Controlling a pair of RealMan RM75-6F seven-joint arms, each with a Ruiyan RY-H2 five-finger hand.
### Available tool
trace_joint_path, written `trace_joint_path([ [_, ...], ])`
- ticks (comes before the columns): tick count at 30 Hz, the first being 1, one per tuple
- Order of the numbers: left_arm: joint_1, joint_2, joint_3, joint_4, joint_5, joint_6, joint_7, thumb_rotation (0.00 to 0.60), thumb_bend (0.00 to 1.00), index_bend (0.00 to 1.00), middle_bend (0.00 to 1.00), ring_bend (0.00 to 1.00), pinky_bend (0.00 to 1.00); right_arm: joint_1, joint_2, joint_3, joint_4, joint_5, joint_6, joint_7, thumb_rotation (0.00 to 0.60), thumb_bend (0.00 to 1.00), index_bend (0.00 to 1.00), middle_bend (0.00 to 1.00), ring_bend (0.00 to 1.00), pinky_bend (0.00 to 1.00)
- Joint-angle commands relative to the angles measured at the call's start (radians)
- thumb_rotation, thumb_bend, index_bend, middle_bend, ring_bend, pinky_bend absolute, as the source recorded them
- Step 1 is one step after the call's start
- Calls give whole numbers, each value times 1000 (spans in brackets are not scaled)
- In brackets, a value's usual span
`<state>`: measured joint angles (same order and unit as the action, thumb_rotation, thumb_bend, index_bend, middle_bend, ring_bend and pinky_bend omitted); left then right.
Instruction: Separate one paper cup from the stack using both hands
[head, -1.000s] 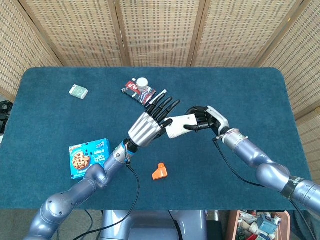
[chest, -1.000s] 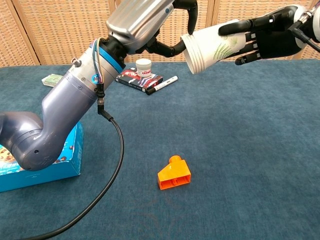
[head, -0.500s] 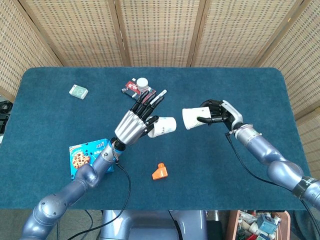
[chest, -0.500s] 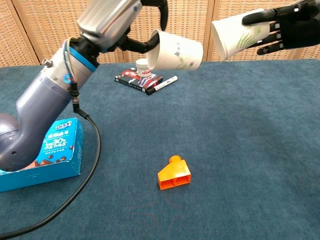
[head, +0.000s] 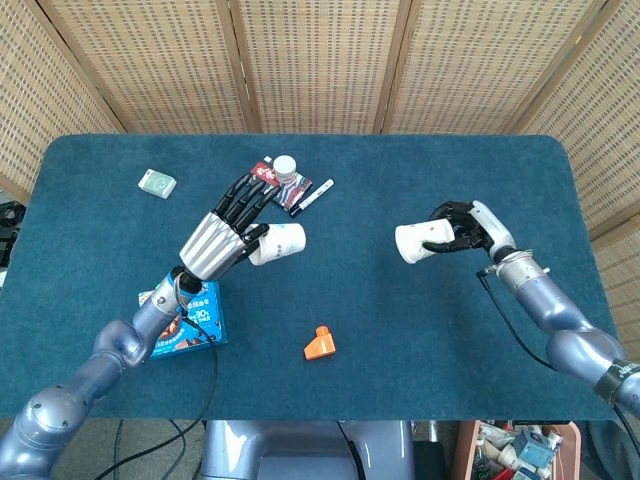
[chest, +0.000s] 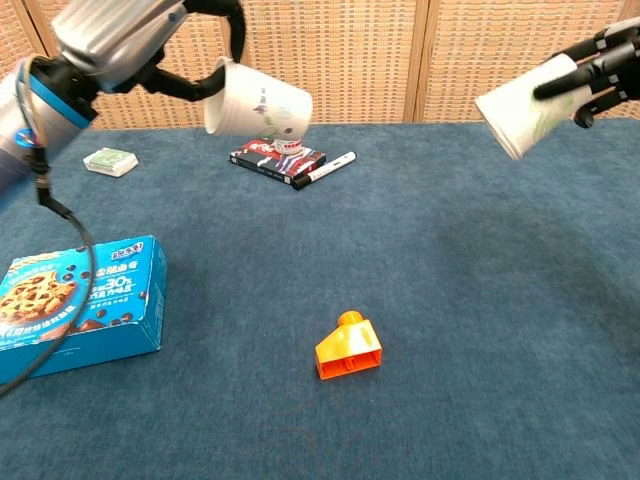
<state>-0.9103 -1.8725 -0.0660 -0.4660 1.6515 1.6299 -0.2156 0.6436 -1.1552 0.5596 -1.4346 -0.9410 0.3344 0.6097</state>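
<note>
My left hand (head: 222, 233) holds one white paper cup (head: 277, 243) on its side above the table's left middle; the same cup (chest: 258, 102) shows high at the upper left of the chest view, gripped by the left hand (chest: 150, 45). My right hand (head: 468, 227) grips the other white paper cup (head: 420, 242), also on its side, over the right middle of the table. In the chest view that cup (chest: 524, 108) sits at the far right with the right hand (chest: 605, 62) partly cut off by the edge. A wide gap separates the two cups.
An orange plastic piece (head: 319, 343) lies near the front middle. A blue cookie box (head: 182, 318) sits at the front left under my left forearm. At the back are a dark packet (head: 268, 178), a small white jar (head: 285, 166), a marker (head: 312, 197) and a green card pack (head: 157, 183).
The cup has come apart from the stack. My left hand carried one cup leftward, my right hand drew the other rightward, and the gap between them has widened.
</note>
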Motion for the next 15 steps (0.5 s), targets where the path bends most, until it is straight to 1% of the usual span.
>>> trace_joint_path([
  [1,40,138,70,-107,25,-114,4,600,603,690,21,0,0,11,-29,-108,29,-92,137,-168,600,460,604,615,510,692],
  [2,47,186,88,-157,23,-170,16,600,604,690,21,0,0,13,-39,-129,36,-105,167,-207,600,460,604,615,510,692],
  [4,52,274,108,-278,4,-277,76,600,604,690,22,0,0,16,-57,-161,49,-114,216,-268,600,460,604,615,510,692],
  [5,53,319,116,-346,-16,-344,115,600,604,690,22,0,0,18,-67,-179,58,-122,240,-304,600,460,604,615,510,692],
  [6,55,371,115,-432,-58,-434,169,600,603,690,22,0,0,19,-87,-205,80,-137,282,-362,600,460,604,615,510,692],
  [8,56,418,101,-528,-104,-500,242,600,603,690,22,0,0,19,-114,-234,103,-148,333,-428,600,460,604,615,510,692],
  [11,60,452,85,-612,-173,-591,315,600,603,690,22,0,0,15,-144,-270,130,-163,387,-501,600,460,604,610,509,685],
  [12,59,455,82,-620,-184,-607,326,600,603,690,21,0,0,14,-147,-275,133,-164,392,-507,600,460,604,598,509,663],
  [13,59,458,78,-631,-201,-631,340,600,603,673,16,0,0,13,-150,-282,135,-166,396,-513,600,453,583,561,492,609],
  [14,58,460,76,-636,-211,-645,351,600,603,625,11,0,0,12,-150,-287,137,-169,397,-517,600,417,534,505,453,540],
  [15,58,461,73,-640,-222,-658,363,600,598,497,5,0,0,12,-148,-293,137,-172,394,-520,600,308,401,369,341,406],
])
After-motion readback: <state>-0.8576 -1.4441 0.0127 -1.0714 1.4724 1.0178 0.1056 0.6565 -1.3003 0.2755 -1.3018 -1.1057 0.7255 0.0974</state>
